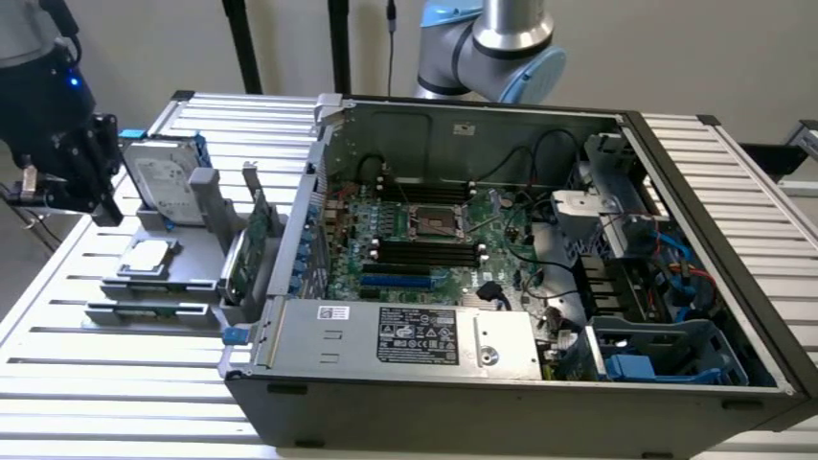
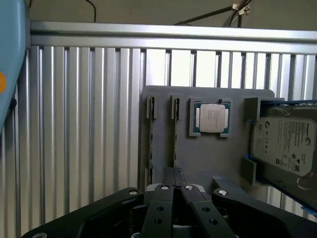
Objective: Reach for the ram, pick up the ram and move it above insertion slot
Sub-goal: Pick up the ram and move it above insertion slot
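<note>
While the gripper (image 2: 173, 172) hovers over the grey holder (image 2: 208, 158), its fingers sit pressed together, empty | ram (image 1: 145, 310) rests in that holder | processor (image 2: 212, 118) beside hard drive (image 2: 285, 141)

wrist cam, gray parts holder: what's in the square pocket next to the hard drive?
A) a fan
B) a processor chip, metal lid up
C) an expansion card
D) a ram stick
B: a square processor chip with a silver lid sits in the framed pocket of the gray holder, beside the hard drive.
</note>
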{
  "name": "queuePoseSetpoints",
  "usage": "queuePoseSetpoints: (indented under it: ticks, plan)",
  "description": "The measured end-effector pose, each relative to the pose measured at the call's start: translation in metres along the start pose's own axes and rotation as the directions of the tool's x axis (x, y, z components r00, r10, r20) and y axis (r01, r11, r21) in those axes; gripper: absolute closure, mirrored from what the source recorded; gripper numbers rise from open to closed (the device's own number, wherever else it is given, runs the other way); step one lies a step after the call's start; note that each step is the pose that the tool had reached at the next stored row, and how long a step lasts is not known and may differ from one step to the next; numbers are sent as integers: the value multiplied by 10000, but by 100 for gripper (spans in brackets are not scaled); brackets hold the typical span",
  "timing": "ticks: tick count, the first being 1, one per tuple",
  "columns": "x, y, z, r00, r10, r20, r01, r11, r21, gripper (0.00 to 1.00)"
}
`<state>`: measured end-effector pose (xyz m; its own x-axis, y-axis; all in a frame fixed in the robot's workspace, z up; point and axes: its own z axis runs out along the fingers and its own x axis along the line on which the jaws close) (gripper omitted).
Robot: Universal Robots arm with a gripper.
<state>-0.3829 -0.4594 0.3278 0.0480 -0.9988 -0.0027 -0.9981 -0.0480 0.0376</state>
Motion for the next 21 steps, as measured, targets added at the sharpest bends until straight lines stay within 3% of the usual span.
queuePoseSetpoints:
  ticks: [11,13,16,21]
  plan:
    - [1,3,0,10000,-64,13,64,10000,9,88]
    - [2,3,0,10000,-63,13,63,10000,9,82]
    - [5,3,-1,10000,-64,15,64,10000,9,64]
    - [19,2,25,10000,-66,69,66,10000,23,52]
